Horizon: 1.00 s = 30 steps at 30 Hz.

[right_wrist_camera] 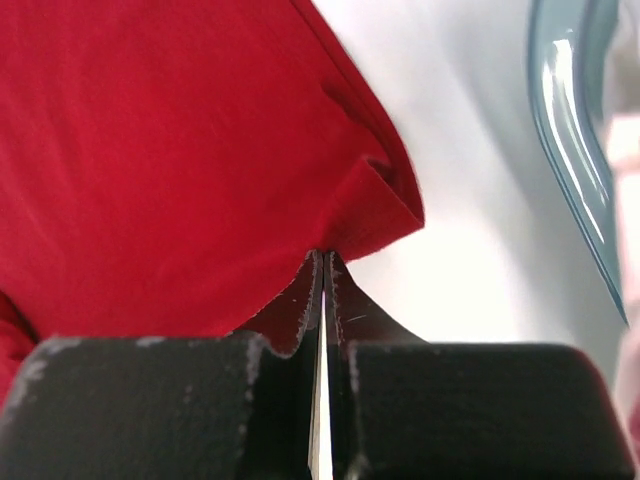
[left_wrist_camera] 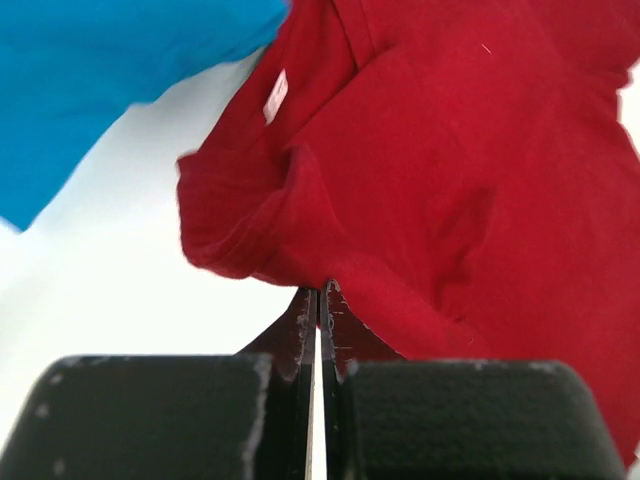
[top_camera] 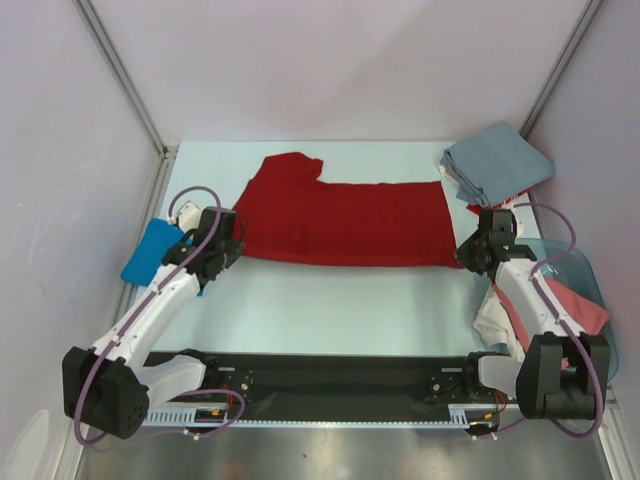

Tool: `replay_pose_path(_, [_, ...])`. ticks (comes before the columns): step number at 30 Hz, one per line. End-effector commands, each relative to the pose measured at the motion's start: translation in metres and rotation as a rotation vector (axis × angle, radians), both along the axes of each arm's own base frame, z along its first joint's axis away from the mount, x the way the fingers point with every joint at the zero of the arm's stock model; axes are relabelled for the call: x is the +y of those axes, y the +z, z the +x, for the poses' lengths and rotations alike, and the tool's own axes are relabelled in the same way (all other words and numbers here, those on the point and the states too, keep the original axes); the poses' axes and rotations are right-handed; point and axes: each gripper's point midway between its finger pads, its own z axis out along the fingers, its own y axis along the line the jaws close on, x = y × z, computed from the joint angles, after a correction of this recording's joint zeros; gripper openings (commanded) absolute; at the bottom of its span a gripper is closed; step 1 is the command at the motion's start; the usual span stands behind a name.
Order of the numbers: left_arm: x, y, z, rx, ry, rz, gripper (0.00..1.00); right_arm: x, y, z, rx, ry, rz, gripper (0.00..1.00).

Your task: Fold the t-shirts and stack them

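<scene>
Overhead cam sits up high behind me, tilted down over the whole table (top_camera: 330,300), with my left arm (top_camera: 150,310) and right arm (top_camera: 525,300) at the bottom of the shot. The two wrist cams ride just behind my fingers (left_wrist_camera: 150,420) and look out along them, nose to the cloth. All three catch the red shirt (top_camera: 345,222): left wrist gets its left end plus the blue shirt (left_wrist_camera: 100,70), right wrist its right corner and the clear bin (right_wrist_camera: 572,150).

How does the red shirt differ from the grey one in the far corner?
The red shirt lies spread wide at centre; the grey shirt is folded small, far right. The left gripper and right gripper pinch the red shirt's ends; neither holds the grey shirt. Both are plain cloth.
</scene>
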Motion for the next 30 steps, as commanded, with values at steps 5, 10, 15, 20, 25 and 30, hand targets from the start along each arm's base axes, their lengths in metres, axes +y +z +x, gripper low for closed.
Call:
replay_pose_path(5, [0.016, -0.022, -0.037, 0.023, -0.016, 0.033, 0.00, -0.008, -0.001, -0.029, -0.015, -0.017, -0.034, 0.00])
replay_pose_path(10, [0.013, -0.051, -0.060, 0.070, -0.046, 0.001, 0.00, -0.005, -0.012, -0.047, -0.006, -0.037, -0.014, 0.00])
replay_pose_path(15, [0.015, -0.066, -0.081, 0.081, -0.057, -0.011, 0.07, -0.006, -0.012, -0.069, -0.022, -0.053, -0.020, 0.16])
replay_pose_path(20, [0.016, -0.058, -0.090, 0.031, -0.067, -0.029, 0.59, -0.004, 0.004, -0.077, -0.099, -0.051, -0.010, 0.38])
replay_pose_path(25, [0.023, -0.041, -0.088, -0.009, -0.077, 0.015, 0.68, 0.003, 0.016, -0.070, -0.136, -0.017, 0.010, 0.38])
replay_pose_path(30, [0.017, -0.022, -0.065, -0.039, -0.138, 0.061, 0.71, 0.019, 0.012, -0.051, -0.130, 0.073, 0.025, 0.37])
